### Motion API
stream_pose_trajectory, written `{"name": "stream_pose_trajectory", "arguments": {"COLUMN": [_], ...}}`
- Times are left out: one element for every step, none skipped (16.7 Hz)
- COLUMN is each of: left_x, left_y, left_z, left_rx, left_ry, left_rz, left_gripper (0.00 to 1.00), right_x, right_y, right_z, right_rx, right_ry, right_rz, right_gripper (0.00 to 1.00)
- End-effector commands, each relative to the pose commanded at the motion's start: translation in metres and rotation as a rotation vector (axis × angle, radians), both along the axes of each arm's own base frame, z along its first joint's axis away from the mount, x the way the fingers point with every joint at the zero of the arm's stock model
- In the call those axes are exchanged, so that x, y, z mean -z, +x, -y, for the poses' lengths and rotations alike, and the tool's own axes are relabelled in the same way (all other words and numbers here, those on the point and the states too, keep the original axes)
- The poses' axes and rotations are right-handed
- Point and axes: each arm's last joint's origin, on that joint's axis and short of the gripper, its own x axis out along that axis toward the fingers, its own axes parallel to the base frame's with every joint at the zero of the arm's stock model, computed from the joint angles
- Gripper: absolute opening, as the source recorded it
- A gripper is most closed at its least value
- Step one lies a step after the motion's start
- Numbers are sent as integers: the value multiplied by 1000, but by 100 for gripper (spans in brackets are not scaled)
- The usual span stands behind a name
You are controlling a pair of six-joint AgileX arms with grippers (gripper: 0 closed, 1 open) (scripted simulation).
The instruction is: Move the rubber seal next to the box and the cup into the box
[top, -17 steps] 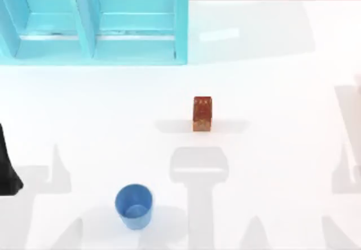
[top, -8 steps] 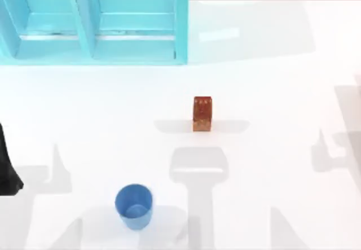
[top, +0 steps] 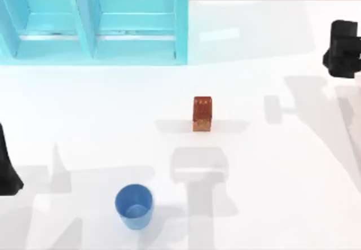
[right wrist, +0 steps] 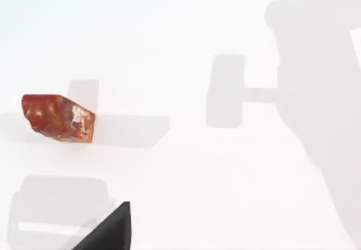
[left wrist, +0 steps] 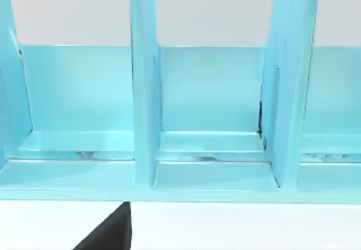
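1. My left arm (top: pixel 7 168) sits at the far left edge of the table, a dark shape partly cut off by the top view's border. Whether its pincer is apart or together I cannot tell.
2. The box (top: pixel 93 21) is a light blue open unit at the table's back left, split by upright dividers into compartments. The left wrist view faces it head on, showing the box (left wrist: pixel 208 148) with its shelves bare.
3. The cup (top: pixel 134 206) stands upright near the front of the table, left of centre, its round mouth facing up. It is well apart from the box and from both arms.
4. The rubber seal (top: pixel 202 113) stands upright near the middle of the table, right of the cup and farther back. It is in front of the box's right end, but apart from it. The right wrist view shows the rubber seal (right wrist: pixel 57 118) alone on the white table (right wrist: pixel 186 165), nothing touching it.
5. My right arm (top: pixel 343 48) is at the far right edge, toward the back, well apart from the rubber seal. Its pincer's state cannot be told either.
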Motion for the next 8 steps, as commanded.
{"name": "stream_pose_trajectory", "arguments": {"left_x": [0,0,0,0,0,0,0,0], "left_y": [0,0,0,0,0,0,0,0], "left_z": [0,0,0,0,0,0,0,0], "left_rx": [0,0,0,0,0,0,0,0], "left_ry": [0,0,0,0,0,0,0,0], "left_rz": [0,0,0,0,0,0,0,0], "left_gripper": [100,100,100,100,100,100,100,100], "right_x": [0,2,5,11,18,27,36,45], "right_y": [19,37,55,72,87,101,113,123], "right_z": [-13,-28,-43,-59,-75,-91,-106,-122], "right_rx": [-4,-7,-9,-10,-10,-9,-8,-7], "right_ry": [-11,-26,-43,-62,-82,-103,-123,-143], "right_rz": [-80,-157,-230,-299,-360,-416,-465,-508], "right_gripper": [100,100,100,100,100,100,100,100]}}
